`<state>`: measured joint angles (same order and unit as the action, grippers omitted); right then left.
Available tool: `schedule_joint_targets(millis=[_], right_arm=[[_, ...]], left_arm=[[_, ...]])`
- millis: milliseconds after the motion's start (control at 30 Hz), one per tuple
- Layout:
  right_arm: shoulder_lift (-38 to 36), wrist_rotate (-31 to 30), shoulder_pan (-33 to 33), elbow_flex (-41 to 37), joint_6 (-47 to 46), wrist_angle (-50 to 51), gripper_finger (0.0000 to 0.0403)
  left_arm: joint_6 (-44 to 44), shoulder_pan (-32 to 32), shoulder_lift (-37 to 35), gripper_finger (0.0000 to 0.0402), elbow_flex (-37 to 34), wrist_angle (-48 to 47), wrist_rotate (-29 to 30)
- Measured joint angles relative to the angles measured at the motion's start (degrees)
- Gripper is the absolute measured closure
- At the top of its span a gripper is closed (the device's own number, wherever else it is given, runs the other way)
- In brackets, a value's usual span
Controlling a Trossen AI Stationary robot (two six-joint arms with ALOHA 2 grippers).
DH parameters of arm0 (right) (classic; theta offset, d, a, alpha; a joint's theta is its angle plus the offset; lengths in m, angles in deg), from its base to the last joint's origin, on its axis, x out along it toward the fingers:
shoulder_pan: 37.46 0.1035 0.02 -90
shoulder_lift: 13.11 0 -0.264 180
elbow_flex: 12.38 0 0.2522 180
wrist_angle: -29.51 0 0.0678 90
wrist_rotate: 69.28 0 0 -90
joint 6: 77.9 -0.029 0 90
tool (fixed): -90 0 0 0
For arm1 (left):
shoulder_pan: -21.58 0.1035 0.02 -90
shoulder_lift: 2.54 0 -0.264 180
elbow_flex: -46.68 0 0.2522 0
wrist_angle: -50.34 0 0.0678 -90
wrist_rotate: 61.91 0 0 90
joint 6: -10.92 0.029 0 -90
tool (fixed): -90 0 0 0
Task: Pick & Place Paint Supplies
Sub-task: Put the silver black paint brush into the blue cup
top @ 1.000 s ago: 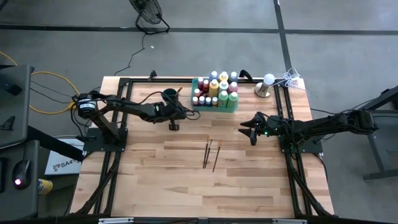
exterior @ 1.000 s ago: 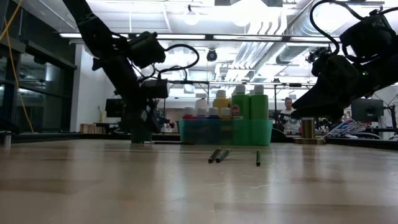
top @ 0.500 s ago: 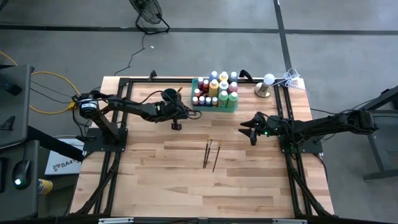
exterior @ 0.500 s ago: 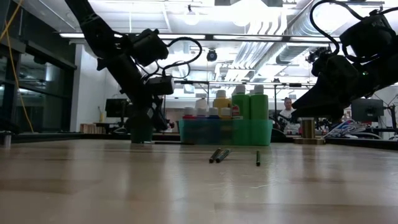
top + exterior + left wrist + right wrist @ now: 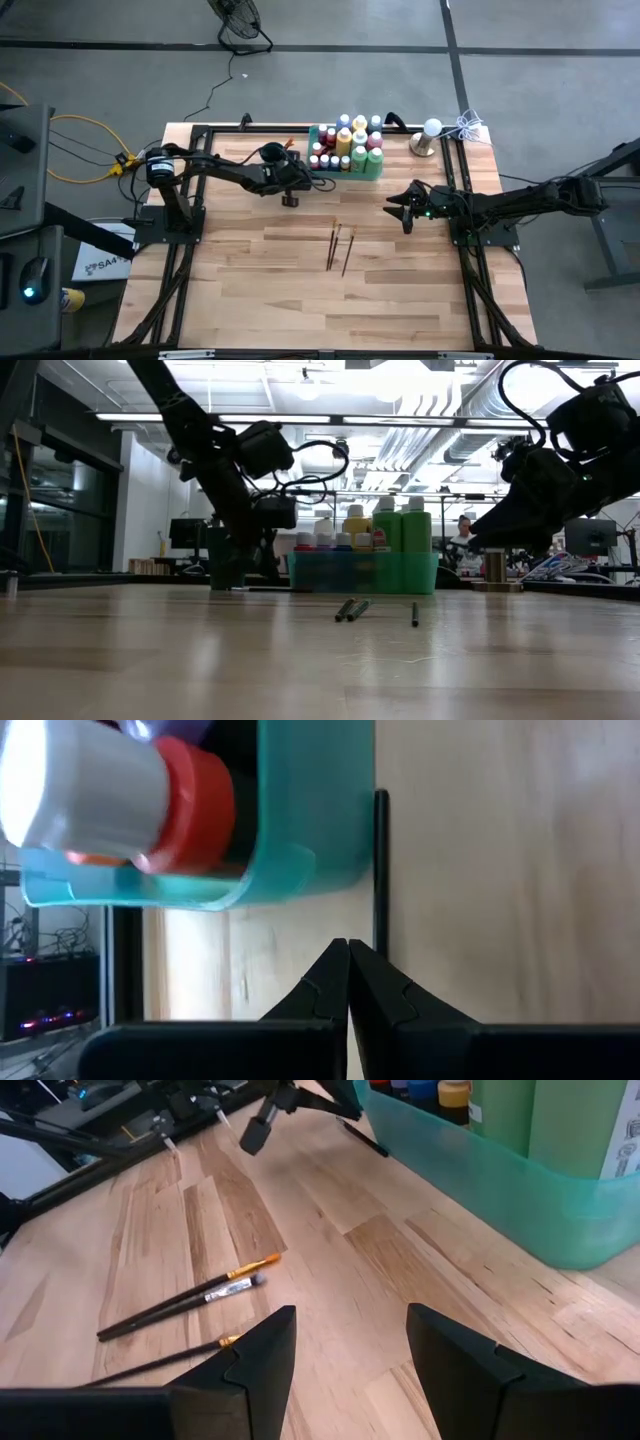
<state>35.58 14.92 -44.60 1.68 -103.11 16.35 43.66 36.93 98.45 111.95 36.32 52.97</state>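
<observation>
Paint bottles (image 5: 346,147) crowd tray (image 5: 378,172); left end effector (image 5: 291,199) closed, empty.

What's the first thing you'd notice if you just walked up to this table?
The green tray packed with colourful paint bottles, at the table's far edge, catches the eye first. Then three thin paintbrushes lying loose in the middle of the wooden table. The left gripper, shut, sits just beside the tray, while the right gripper waits open to the right of the brushes.
</observation>
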Motion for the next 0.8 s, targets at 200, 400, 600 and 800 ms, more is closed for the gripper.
schedule_joint_targets(millis=[200,400,600,800], right_arm=[[0.0,0.0,0.0,0.0,0.0,-0.3,0.0217],[0.0,0.0,0.0,0.0,0.0,-0.3,0.0217],[0.0,0.0,0.0,0.0,0.0,-0.2,0.0217],[0.0,0.0,0.0,0.0,0.0,-0.2,0.0217]], left_arm=[[0.1,0.0,0.4,0.0401,0.2,-0.3,0.3],[0.4,0.0,3.9,0.0401,0.1,0.9,2.6],[0.1,0.0,4.8,0.0401,0.3,1.5,4.1],[-1.3,-1.4,4.8,0.0401,0.3,-1.0,3.1]])
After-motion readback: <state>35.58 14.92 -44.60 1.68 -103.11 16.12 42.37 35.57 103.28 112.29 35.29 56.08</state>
